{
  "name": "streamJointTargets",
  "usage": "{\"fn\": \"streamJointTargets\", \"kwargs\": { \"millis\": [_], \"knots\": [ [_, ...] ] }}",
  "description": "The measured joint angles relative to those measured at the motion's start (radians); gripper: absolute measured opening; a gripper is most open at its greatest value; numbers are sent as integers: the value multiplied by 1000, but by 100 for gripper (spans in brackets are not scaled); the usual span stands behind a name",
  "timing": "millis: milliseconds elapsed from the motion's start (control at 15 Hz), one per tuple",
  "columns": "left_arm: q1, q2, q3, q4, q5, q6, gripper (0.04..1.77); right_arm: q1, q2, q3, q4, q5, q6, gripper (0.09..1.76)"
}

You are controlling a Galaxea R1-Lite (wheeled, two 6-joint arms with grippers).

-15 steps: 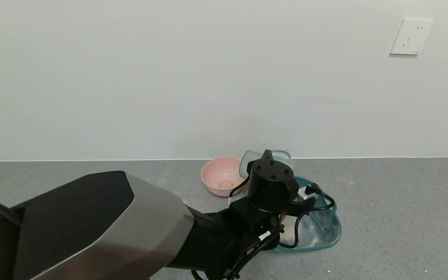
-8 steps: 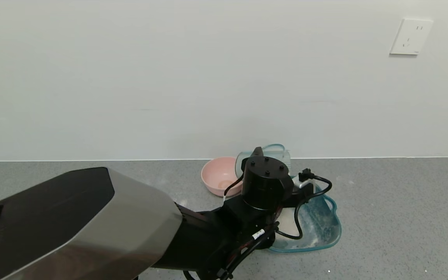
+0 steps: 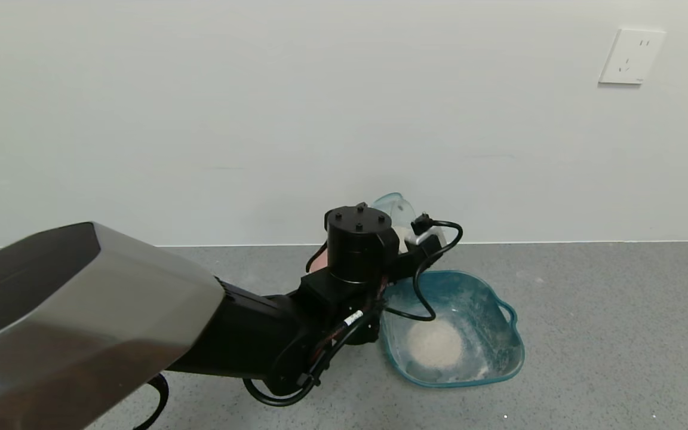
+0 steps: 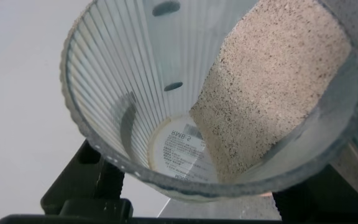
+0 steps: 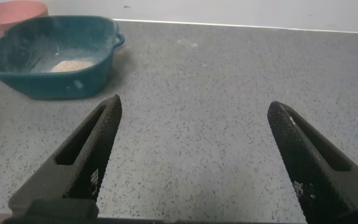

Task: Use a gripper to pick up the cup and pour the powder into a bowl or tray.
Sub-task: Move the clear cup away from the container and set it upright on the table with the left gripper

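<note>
My left gripper (image 3: 405, 237) is shut on the clear ribbed cup (image 3: 396, 210) and holds it tilted in the air, above the far left corner of the teal tray (image 3: 490, 294). In the left wrist view the cup (image 4: 129, 93) still holds powder (image 4: 272, 93) lying along one wall, and black fingers (image 4: 89, 186) clamp its sides. A round pile of beige powder (image 3: 435, 345) lies in the tray. The right wrist view shows the tray (image 5: 61, 84) with its powder (image 5: 70, 64) far off. My right gripper (image 5: 194, 155) is open and empty, well above the grey table top.
The pink bowl (image 5: 11, 12) stands just left of the tray, toward the back; in the head view my left wrist hides all but a sliver of it (image 3: 318, 260). A white wall runs close behind both. Grey speckled surface spreads to the right of the tray.
My left arm has lifted the cup up and to the left, off the tray. The powder pile in the tray, hidden before by the gripper, now shows.
</note>
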Motion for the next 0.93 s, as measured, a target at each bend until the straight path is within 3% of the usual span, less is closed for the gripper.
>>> {"fn": "streamJointTargets", "kwargs": {
  "millis": [333, 667, 933],
  "knots": [
    [105, -35, 9, 0, -55, -126, 129, 0, 0, 0, 0, 0, -1, 171],
    [197, -89, 67, 9, -167, -185, 129, 0, 0, 0, 0, 0, -1, 171],
    [261, -164, 93, 77, -289, -270, 129, 0, 0, 0, 0, 0, -1, 171]
  ]
}}
